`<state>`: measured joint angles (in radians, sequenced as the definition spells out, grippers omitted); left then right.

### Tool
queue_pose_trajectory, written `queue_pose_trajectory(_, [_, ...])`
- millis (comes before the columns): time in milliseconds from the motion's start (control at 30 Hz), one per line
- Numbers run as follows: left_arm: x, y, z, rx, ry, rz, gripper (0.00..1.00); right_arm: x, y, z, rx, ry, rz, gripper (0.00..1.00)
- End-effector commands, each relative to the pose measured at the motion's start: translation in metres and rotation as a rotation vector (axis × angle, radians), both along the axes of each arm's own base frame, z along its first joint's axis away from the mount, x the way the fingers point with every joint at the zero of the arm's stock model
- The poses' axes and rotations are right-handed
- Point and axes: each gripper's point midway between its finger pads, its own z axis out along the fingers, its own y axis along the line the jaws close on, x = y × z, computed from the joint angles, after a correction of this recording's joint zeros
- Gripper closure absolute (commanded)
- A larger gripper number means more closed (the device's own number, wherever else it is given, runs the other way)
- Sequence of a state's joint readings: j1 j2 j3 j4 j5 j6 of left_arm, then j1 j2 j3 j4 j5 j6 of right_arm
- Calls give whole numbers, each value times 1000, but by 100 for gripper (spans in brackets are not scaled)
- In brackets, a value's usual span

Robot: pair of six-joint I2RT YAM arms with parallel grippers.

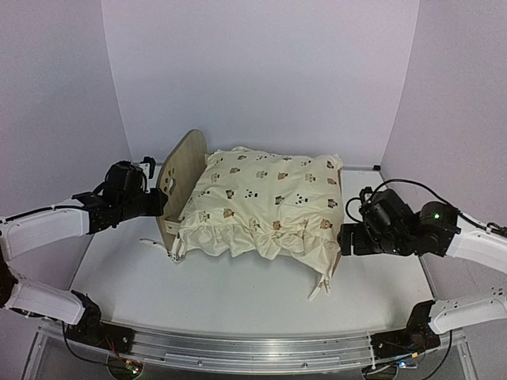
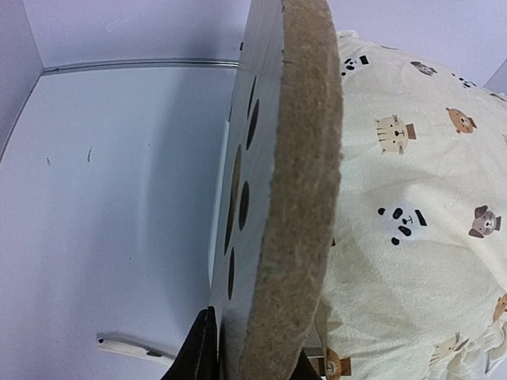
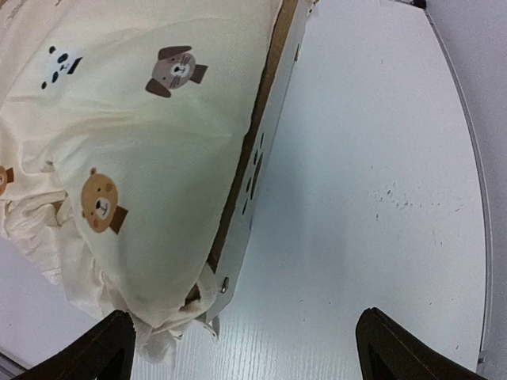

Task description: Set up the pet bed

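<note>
Cream cushion [image 1: 265,198] in pet bed [image 1: 188,158]

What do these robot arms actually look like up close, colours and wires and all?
Both the left arm and the right arm have smooth white shells joined by chunky black joints. The left gripper and the right gripper are black, with dark wedge-shaped fingers. Thin black cables loop over the wrists, and a small green light glows on the right one.

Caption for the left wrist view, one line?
Left hand grips the pet bed headboard by its edge, animal-print cushion bulging beside it.
</note>
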<state>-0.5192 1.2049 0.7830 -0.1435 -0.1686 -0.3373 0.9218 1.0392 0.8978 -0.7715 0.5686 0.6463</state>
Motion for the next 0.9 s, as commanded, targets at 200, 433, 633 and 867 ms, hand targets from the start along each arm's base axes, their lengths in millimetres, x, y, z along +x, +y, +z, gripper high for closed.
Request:
queue_pose_trajectory(200, [-27, -8, 33, -317, 27, 73, 97, -20, 60, 16, 106, 59, 370, 2])
queue_pose_trajectory(433, [-44, -23, 23, -369, 95, 60, 96, -13, 143, 37, 234, 127, 601, 4])
queue_pose_trajectory(633, [-54, -38, 13, -398, 135, -3, 94, 0, 224, 44, 286, 137, 751, 7])
queue_pose_trajectory(867, [-68, -62, 14, -429, 140, -105, 94, 12, 315, 50, 316, 103, 844, 15])
